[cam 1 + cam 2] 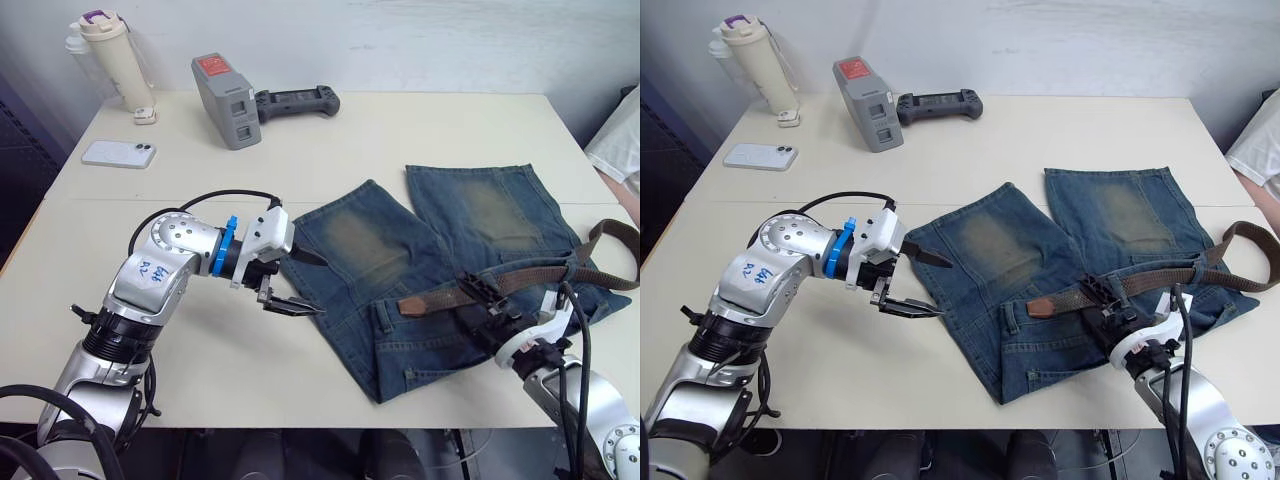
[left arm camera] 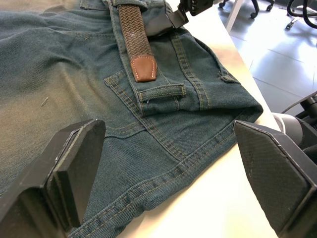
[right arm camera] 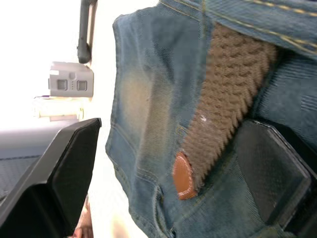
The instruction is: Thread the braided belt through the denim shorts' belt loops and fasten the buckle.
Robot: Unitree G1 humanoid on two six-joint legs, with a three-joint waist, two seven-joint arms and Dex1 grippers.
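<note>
The denim shorts (image 1: pixel 440 250) lie flat on the table, waistband toward me and legs pointing away. The braided belt (image 1: pixel 520 280) lies along the waistband, its tan leather tip (image 1: pixel 412 305) near the waistband's left end and its other end curling off the shorts to the right (image 1: pixel 610 235). One belt loop (image 2: pixel 161 92) sits just past the tip, with no belt in it. The buckle is out of view. My left gripper (image 1: pixel 318 287) hovers open at the shorts' left edge. My right gripper (image 1: pixel 482 303) is open, straddling the belt (image 3: pixel 223 99) just right of the tip.
At the back left of the table (image 1: pixel 400 130) are a white phone (image 1: pixel 118 153), a cream bottle (image 1: pixel 112 55), a grey device (image 1: pixel 228 88) and a black controller (image 1: pixel 297 102). White cloth (image 1: pixel 620 140) shows at the right edge. The shorts' waistband lies close to the table's front edge.
</note>
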